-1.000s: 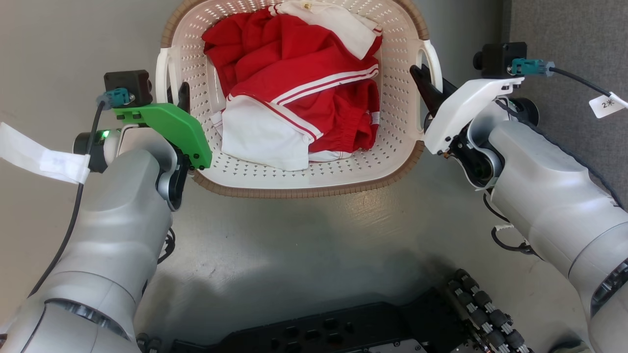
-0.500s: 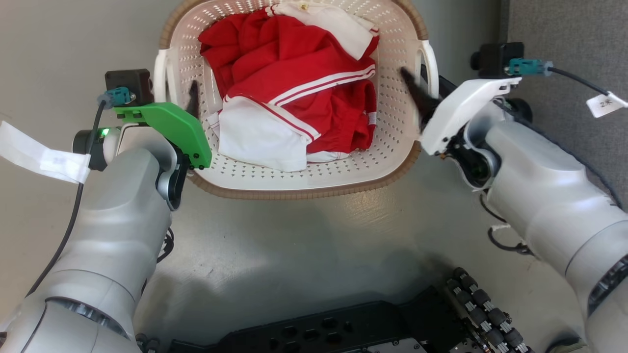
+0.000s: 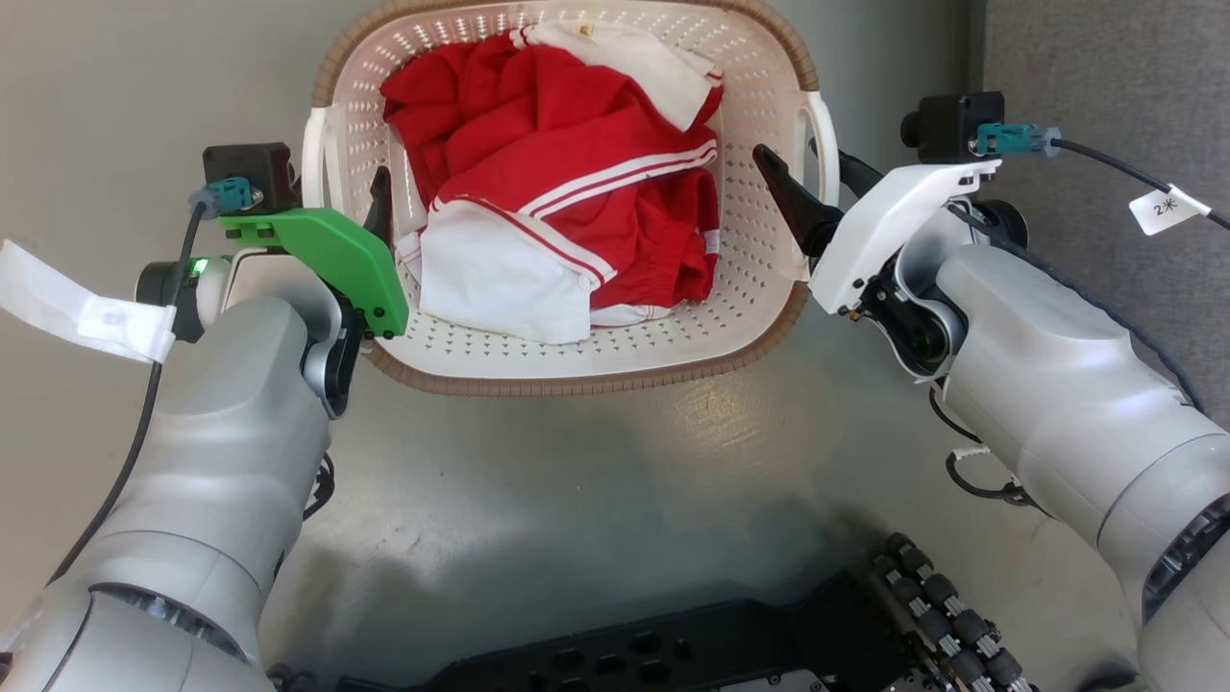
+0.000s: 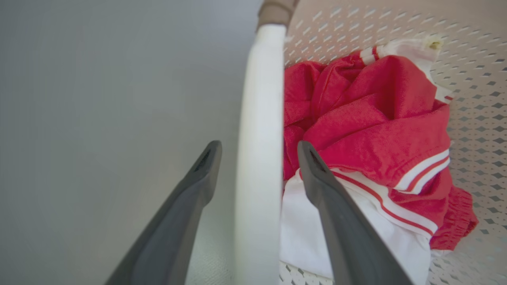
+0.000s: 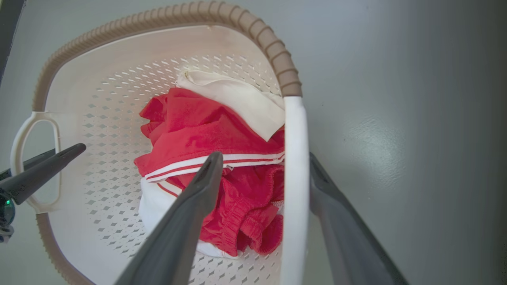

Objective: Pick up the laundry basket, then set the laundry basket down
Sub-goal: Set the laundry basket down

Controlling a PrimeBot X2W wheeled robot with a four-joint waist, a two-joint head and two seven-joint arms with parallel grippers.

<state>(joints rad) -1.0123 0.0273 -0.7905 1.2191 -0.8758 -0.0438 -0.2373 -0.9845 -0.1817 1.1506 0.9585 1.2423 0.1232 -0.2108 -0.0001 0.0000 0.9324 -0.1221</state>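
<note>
- Laundry basket (image 3: 577,383) straddled at both side handles, one gripper to each.
- Left gripper (image 4: 258,144): fingers apart, with the white left handle (image 4: 259,99) running up between them. Outer finger over the floor, inner finger over the clothes. A gap on either side of the handle, so nothing clamped.
- Right gripper (image 5: 264,156): fingers spread as well, with the white right handle (image 5: 296,158) between them. Inner finger inside the basket above the clothes, with a clear gap to the handle. Outer finger outside the basket and close against the handle; contact there hard to tell.
- Basket straight ahead of the robot's dark base (image 3: 673,654), over the grey floor (image 3: 577,500), toward the floor's far edge in the head view. Lifted or resting: cannot tell.
- Inside, a crumpled heap of red and white clothes (image 3: 567,183): red cloth with white stripes on top, one white piece toward the near wall, another toward the far wall. Perforated bottom bare along the near side.
</note>
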